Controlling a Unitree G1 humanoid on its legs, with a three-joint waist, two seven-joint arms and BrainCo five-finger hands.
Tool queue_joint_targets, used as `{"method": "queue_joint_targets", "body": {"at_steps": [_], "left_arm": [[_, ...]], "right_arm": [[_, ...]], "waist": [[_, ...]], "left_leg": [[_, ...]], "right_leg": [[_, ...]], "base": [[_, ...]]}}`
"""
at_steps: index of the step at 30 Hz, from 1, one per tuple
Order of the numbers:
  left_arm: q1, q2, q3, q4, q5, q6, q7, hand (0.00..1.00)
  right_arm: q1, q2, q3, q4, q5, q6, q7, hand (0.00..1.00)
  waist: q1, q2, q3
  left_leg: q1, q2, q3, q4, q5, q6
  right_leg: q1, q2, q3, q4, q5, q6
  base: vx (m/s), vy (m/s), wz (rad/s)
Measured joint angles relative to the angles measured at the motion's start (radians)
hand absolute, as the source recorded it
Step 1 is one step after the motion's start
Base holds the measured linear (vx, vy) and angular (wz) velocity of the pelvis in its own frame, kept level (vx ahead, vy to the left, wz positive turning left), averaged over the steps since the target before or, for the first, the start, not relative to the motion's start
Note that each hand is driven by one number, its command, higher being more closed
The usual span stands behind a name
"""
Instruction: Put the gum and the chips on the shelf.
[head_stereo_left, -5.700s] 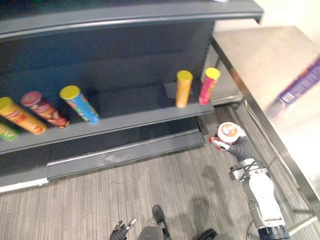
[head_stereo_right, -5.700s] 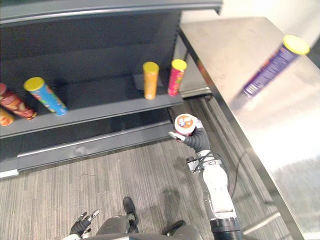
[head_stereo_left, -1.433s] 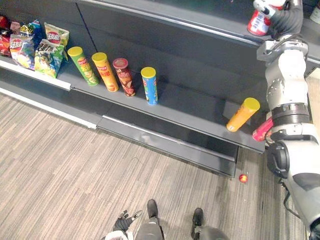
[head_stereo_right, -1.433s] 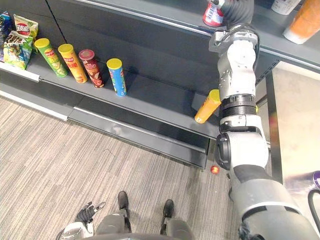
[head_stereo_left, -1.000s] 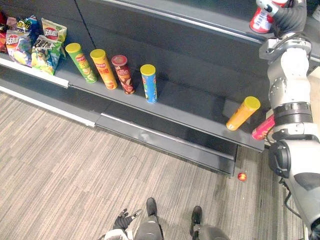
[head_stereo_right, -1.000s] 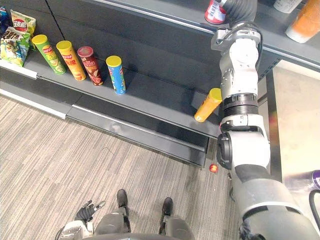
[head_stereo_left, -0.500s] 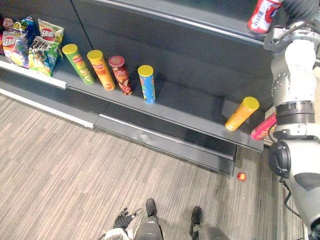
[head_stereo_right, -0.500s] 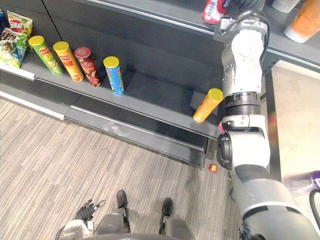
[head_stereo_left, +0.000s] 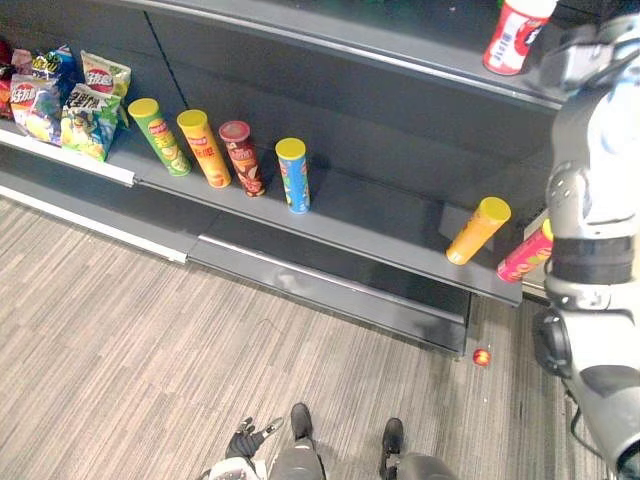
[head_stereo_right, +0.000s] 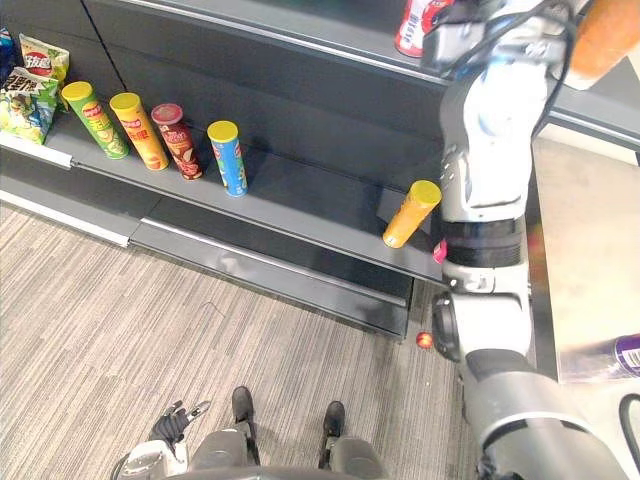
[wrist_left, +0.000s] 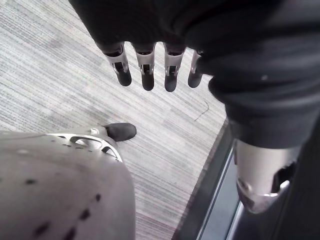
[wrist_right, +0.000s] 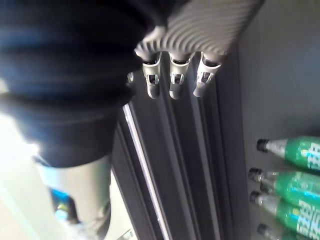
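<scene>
Red gum canister (head_stereo_left: 515, 35) on upper shelf (head_stereo_left: 400, 60); right hand (wrist_right: 176, 80) apparently empty.

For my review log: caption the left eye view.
Red-and-white canister on the upper shelf beside the raised right arm; chip tubes line the lower shelf.

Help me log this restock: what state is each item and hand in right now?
red-and-white canister: upright on the upper shelf, nothing holding it.
right hand: open, fingers straight, empty.
left hand: open, empty, hanging low.
chip tube row: upright on the lower shelf.
orange tube: upright, same shelf's right end.
chip bags: standing at the left end.
</scene>
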Motion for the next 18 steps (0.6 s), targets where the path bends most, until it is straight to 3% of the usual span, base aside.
{"method": "queue_joint_targets", "body": {"at_steps": [4, 11, 18], "left_arm": [[0.001, 0.000, -0.001, 0.000, 0.002, 0.006, 0.004, 0.00], [0.016, -0.002, -0.001, 0.009, 0.004, 0.004, 0.008, 0.00], [0.020, -0.001, 0.001, 0.013, 0.004, 0.002, 0.009, 0.00]], "right_arm": [[0.127, 0.063, 0.114, -0.120, 0.002, -0.017, 0.039, 0.00], [0.496, 0.187, 0.379, -0.238, 0.077, -0.021, 0.198, 0.00], [0.791, 0.212, 0.514, -0.221, 0.120, -0.014, 0.298, 0.00]], "waist": [[-0.007, -0.002, -0.007], [-0.012, -0.014, -0.045], [-0.016, -0.014, -0.048]], "left_leg": [[0.006, 0.003, 0.017, 0.000, -0.002, -0.002], [0.016, 0.009, 0.026, 0.000, -0.010, -0.013], [0.019, 0.009, 0.034, 0.000, -0.016, -0.016]], "right_leg": [[-0.001, 0.002, 0.012, 0.000, 0.000, 0.000], [0.001, 0.008, 0.028, 0.000, -0.002, -0.002], [-0.004, 0.008, 0.042, 0.004, -0.006, 0.004]], "base": [[0.02, -0.001, -0.08], [0.02, -0.009, -0.07], [0.01, 0.000, -0.03]]}}
